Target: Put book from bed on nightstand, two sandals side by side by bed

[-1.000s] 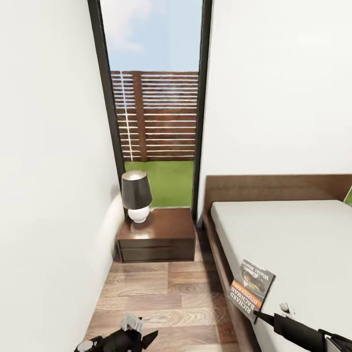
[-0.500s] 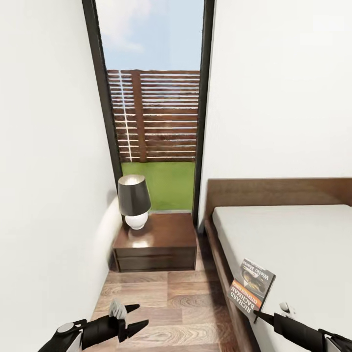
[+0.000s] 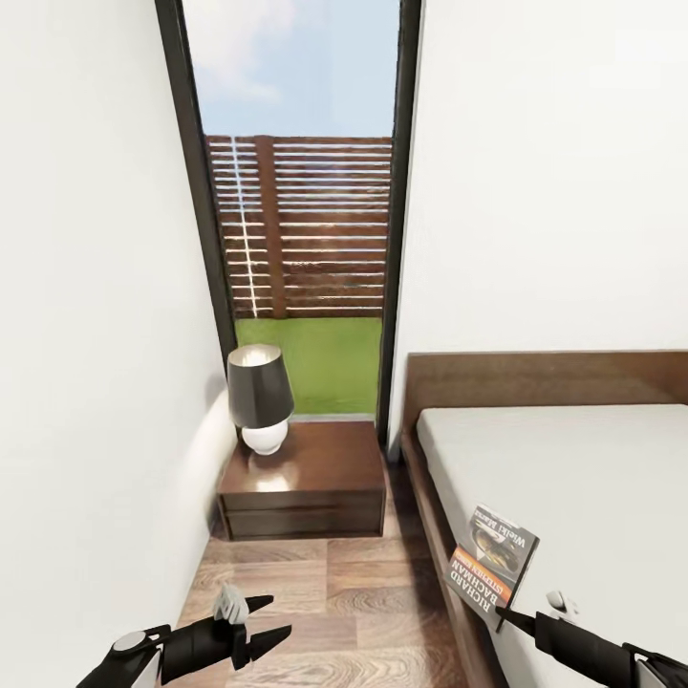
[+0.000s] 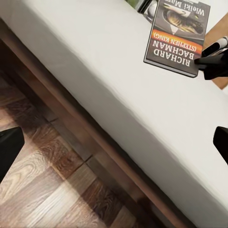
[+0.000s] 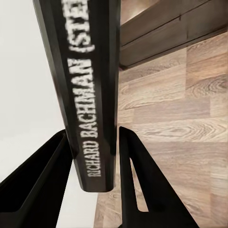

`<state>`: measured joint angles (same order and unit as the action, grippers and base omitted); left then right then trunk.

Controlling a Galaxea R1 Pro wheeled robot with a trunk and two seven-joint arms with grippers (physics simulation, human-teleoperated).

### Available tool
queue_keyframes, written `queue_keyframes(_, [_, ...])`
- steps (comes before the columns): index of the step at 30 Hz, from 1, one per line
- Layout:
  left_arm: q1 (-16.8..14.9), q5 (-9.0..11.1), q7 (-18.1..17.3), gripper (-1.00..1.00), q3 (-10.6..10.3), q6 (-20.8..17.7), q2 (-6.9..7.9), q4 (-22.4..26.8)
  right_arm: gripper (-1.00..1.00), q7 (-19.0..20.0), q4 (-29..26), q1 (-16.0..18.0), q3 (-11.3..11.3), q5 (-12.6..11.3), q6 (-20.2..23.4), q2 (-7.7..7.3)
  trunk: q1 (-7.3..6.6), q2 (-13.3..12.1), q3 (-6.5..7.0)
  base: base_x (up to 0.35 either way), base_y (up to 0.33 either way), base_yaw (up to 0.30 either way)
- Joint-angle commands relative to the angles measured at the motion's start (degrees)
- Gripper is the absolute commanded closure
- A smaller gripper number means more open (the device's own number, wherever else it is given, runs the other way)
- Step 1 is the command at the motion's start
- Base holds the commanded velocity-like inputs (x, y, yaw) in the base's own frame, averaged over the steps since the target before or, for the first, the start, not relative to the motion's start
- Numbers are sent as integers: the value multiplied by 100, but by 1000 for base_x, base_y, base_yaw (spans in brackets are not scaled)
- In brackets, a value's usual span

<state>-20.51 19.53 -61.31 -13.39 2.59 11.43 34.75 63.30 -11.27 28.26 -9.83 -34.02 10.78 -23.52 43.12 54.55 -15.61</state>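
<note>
The book (image 3: 494,559), dark grey with an orange band, is held upright above the near left edge of the bed (image 3: 583,478). My right gripper (image 3: 501,614) is shut on its lower edge. In the right wrist view the book's spine (image 5: 92,95) sits pinched between the two black fingers (image 5: 142,185). My left gripper (image 3: 279,616) hovers open and empty over the floor. From the left wrist the book (image 4: 179,35) hangs over the mattress (image 4: 95,61). The nightstand (image 3: 315,473) stands ahead by the window. The sandals are out of view.
A black-shaded lamp (image 3: 258,397) with a white base takes the nightstand's left half. A white wall runs close along the left. A wood-plank floor strip (image 3: 334,592) lies between wall and bed frame (image 4: 99,156). The brown headboard (image 3: 545,377) backs the bed.
My left arm has come up and forward, its gripper now pointing right over the floor. The view has shifted slightly. The book and right gripper hold the same pose.
</note>
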Motion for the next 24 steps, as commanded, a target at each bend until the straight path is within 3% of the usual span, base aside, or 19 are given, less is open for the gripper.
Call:
queue_keyframes(1, [-6,42,3,-100,-38,26,8,-3,100,8,-2,4,-37,-61,55,-4,1,5,-7,17,0,0])
queue_keyframes(5, [-6,42,-3,-100,-36,23,8,-3,100,12,-5,4,-37,-61,55,-4,1,5,-7,118,0,0])
queue_keyframes(18, [-6,42,-13,-100,-34,22,8,0,100,31,-6,4,-37,-61,55,-4,1,5,-7,308,0,0])
queue_keyframes(24, [-6,42,-16,-100,-32,22,8,5,100,34,-6,4,-37,-61,55,-4,1,5,-8,81,0,12])
